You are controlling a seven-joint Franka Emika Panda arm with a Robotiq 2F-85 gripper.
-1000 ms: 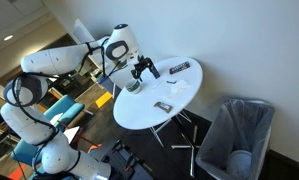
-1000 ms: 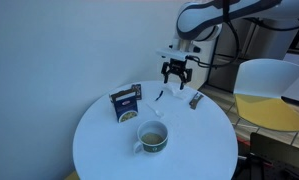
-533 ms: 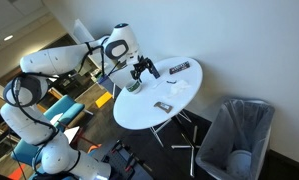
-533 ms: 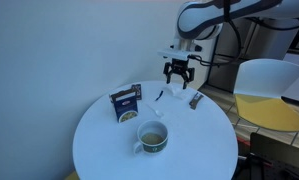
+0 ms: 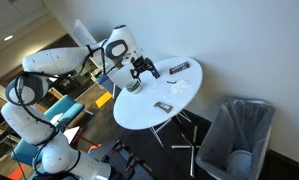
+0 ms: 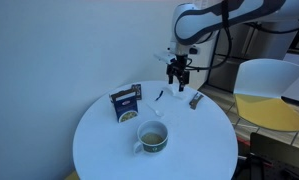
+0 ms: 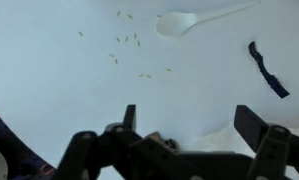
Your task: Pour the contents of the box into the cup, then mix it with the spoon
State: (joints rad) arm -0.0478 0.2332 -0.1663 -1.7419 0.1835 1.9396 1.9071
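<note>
The gripper [image 6: 176, 80], wide open and empty, hovers over the flat-lying spoon [image 7: 179, 22], the box [image 6: 125, 102] and cup [image 6: 152, 137] nearby on the table [image 6: 99, 145]; coming down off-centre could skid the thin spoon away.

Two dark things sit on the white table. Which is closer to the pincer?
The small flat dark scrap, lying close to the hovering pincer. The taller dark box stands farther off, over by the cup.

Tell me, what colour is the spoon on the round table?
White. The small plastic spoon shows best in the wrist view.
</note>
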